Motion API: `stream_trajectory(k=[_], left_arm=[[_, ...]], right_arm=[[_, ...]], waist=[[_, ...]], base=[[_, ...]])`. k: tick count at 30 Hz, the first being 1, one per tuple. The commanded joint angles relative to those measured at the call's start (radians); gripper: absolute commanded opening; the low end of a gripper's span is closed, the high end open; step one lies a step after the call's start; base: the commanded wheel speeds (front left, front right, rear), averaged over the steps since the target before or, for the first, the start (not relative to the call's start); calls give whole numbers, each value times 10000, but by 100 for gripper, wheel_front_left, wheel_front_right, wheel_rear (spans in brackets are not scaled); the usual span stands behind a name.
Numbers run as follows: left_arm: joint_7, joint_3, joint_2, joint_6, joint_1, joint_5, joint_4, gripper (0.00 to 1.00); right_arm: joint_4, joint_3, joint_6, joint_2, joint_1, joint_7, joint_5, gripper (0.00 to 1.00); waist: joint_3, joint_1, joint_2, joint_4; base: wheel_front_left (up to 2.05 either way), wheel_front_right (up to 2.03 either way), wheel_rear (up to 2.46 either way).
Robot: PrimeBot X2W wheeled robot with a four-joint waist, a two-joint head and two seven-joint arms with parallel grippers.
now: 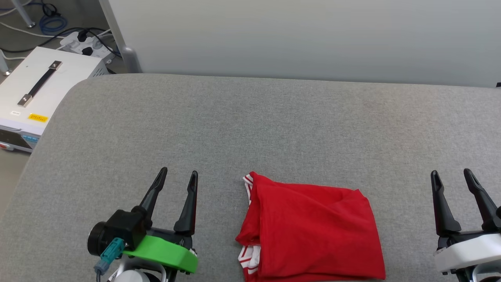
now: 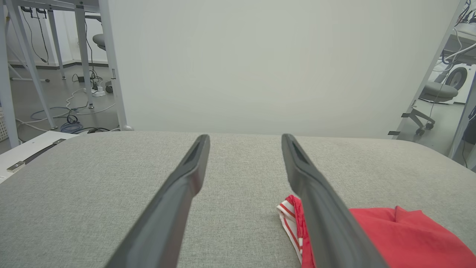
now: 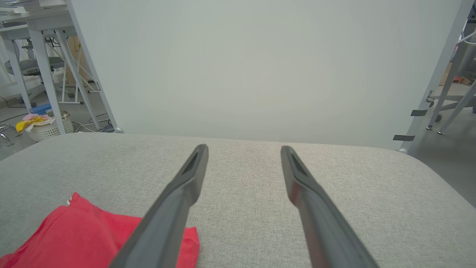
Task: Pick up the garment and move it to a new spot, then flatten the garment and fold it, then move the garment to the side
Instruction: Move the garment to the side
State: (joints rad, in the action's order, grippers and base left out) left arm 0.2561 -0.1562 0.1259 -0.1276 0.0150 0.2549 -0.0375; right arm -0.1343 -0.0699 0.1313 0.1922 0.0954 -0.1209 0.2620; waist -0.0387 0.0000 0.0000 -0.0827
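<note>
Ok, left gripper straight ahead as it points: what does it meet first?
Ahead of the left gripper lies bare table, then probably the pale panel behind it; depth is unclear. The garment sits off to its right.

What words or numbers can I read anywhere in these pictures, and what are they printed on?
No text is readable.
On the white case, a yellow sticker: print too small and blurred to read.
Near it, a small white label: too small to read.
On the red garment: no lettering shows on the side facing up.
</note>
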Motion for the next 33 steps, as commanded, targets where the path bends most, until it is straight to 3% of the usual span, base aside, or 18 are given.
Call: stream_trajectory(k=[1,9,17,22,28,33], left_arm=[[57,-11,2,-30,-75,-55,-19,100],[57,-86,68,-31,59,-85,-51,100],[57,-266,129,-31,208,-109,-132,100],[57,-413,145,-31,386,-156,-219,100],[57,-541,127,-31,618,-134,-288,100],[57,-574,92,-31,719,-120,-335,100]], right_arm=[[-92,12,-6,-12,103,47,-67,100],[-206,125,-6,-44,188,561,-6,100],[-35,1088,-6,456,189,4014,562,100],[244,1365,-6,412,-99,5991,1085,100],[968,1172,-6,47,-542,7283,1219,100],[1482,1128,-6,-325,-865,7602,1259,100]], waist=[[-6,0,0,-10],[-93,0,0,-100],[-453,0,0,-289],[-714,0,0,-449],[-991,0,0,-705],[-1188,0,0,-917]], base=[[0,0,0],[0,0,0],[0,0,0],[0,0,0],[0,0,0],[0,0,0]])
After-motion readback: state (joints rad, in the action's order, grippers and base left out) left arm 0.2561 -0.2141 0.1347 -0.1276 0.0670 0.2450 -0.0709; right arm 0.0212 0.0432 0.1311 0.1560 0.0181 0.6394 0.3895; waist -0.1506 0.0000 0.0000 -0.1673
